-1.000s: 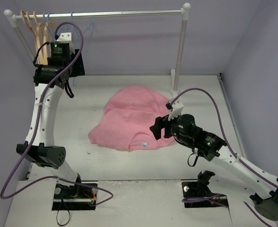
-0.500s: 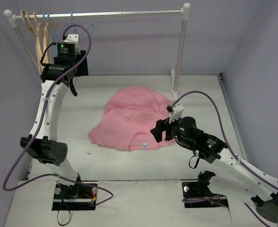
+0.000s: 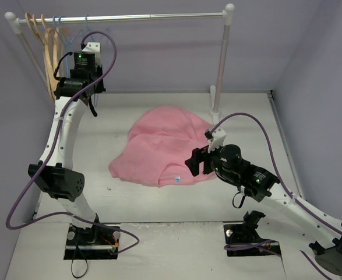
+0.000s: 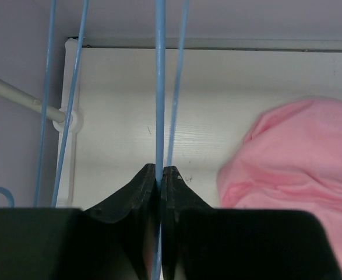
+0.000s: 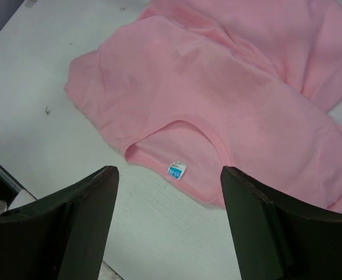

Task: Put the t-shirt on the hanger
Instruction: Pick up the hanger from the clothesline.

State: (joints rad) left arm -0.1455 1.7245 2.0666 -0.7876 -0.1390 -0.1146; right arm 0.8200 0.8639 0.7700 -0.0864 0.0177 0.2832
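At the back left of the tabletop (image 3: pixel 176 204), under the clothes rail (image 3: pixel 136 17), the left jaws are pinched tight on one thin blue wire of the hanger (image 4: pixel 159 87). In the left wrist view the two black fingers (image 4: pixel 137 192) meet on the wire with no gap showing. Mostly straight runs of wire appear there, so the hook and shoulders are cut off. I cannot tell whether a second wire just beside it belongs to the same hanger.

From above, the left arm (image 3: pixel 63 125) and its camera housing cover most of the grip. The blue hangers behind it show only as faint lines beside the wooden hangers (image 3: pixel 47 44).

The t-shirt (image 3: pixel 159 149) lies crumpled mid-tabletop, well apart from the rail, with its neck opening toward the near edge and its white label (image 5: pixel 177 169) showing. The right jaws hover spread wide over that near edge, holding nothing, with the neck framed between the fingers. The label's print is too small to read, and the sleeves are lost in folds.
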